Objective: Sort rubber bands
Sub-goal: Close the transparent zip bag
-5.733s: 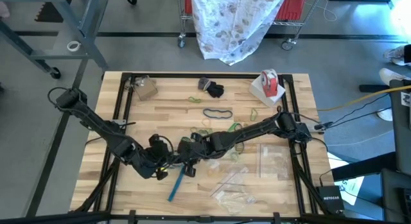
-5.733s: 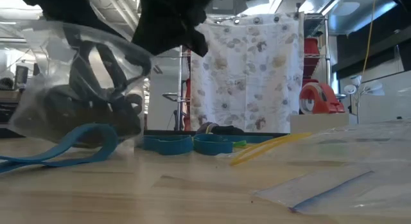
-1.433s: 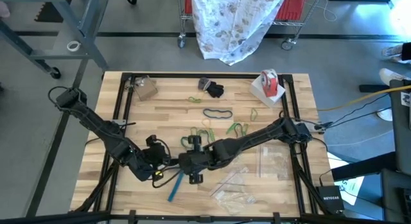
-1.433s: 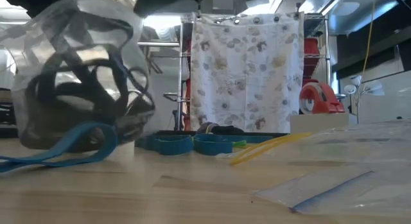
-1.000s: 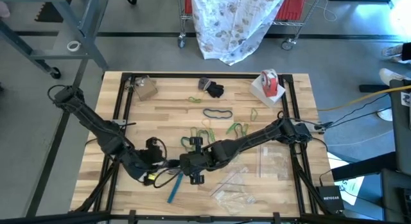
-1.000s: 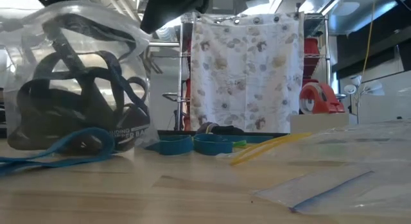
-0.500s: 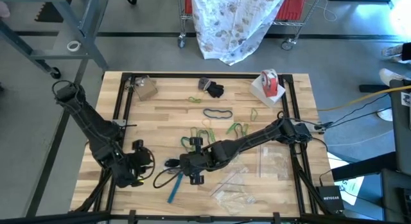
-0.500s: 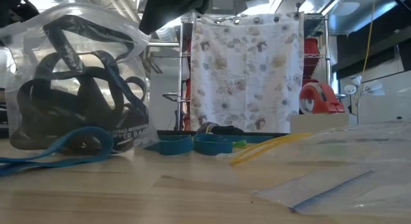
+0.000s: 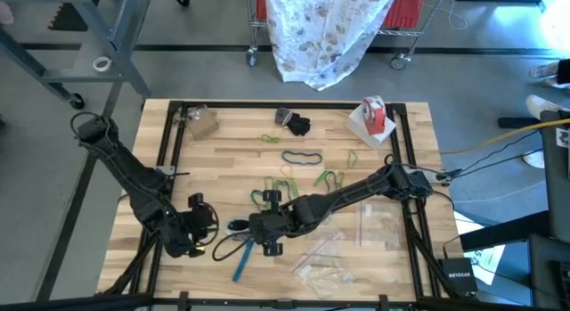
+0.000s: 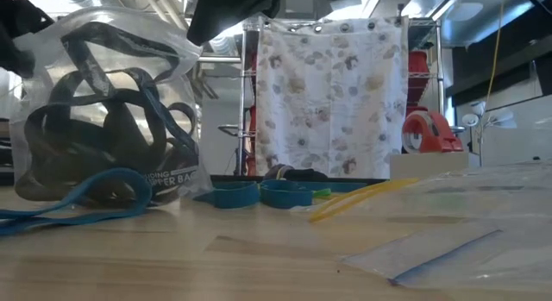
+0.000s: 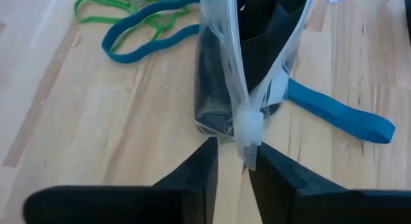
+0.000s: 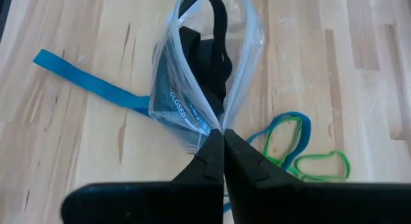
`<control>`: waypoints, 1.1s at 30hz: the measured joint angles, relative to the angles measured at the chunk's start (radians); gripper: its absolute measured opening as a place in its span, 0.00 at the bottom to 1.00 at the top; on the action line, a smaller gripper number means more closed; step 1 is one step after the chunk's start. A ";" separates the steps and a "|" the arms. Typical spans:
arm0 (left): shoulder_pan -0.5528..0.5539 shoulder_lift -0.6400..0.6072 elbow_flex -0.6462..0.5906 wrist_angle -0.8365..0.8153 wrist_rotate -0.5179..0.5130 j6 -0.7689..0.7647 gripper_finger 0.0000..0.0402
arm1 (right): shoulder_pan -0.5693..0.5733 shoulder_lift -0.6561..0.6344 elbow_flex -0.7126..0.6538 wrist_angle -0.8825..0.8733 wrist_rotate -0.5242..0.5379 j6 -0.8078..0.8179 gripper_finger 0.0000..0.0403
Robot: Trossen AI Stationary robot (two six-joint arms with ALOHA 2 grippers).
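Near the table's front-left, clear plastic bag (image 12: 204, 83) stuffed with black rubber bands (image 10: 95, 128) stands upright on the wood. Right gripper (image 12: 223, 142) pinches bag's edge, fingers fully together. Left gripper (image 11: 232, 161) just beside bag's opposite edge, fingers narrowly parted, not gripping. Long blue band (image 11: 339, 113) lies flat beside bag. Green bands (image 9: 331, 177) and teal bands (image 12: 282, 137) loose mid-table.
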 joint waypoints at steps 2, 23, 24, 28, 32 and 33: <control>0.000 0.000 0.000 0.000 -0.001 0.011 0.11 | 0.000 0.000 0.000 -0.001 0.000 0.000 0.00; -0.050 -0.002 0.135 -0.069 -0.010 0.047 0.00 | 0.014 -0.037 0.097 0.163 -0.056 -0.024 0.18; -0.049 -0.002 0.135 -0.055 -0.010 0.060 0.00 | 0.014 -0.028 0.093 0.223 -0.056 -0.048 0.21; -0.049 -0.002 0.135 -0.013 -0.020 0.085 0.00 | 0.004 0.008 0.092 0.420 -0.037 -0.137 0.33; -0.049 -0.002 0.135 0.001 -0.030 0.092 0.00 | -0.012 0.065 0.092 0.567 -0.065 -0.225 0.37; -0.049 -0.002 0.135 -0.002 -0.033 0.092 0.00 | -0.017 0.080 0.092 0.593 -0.070 -0.236 0.37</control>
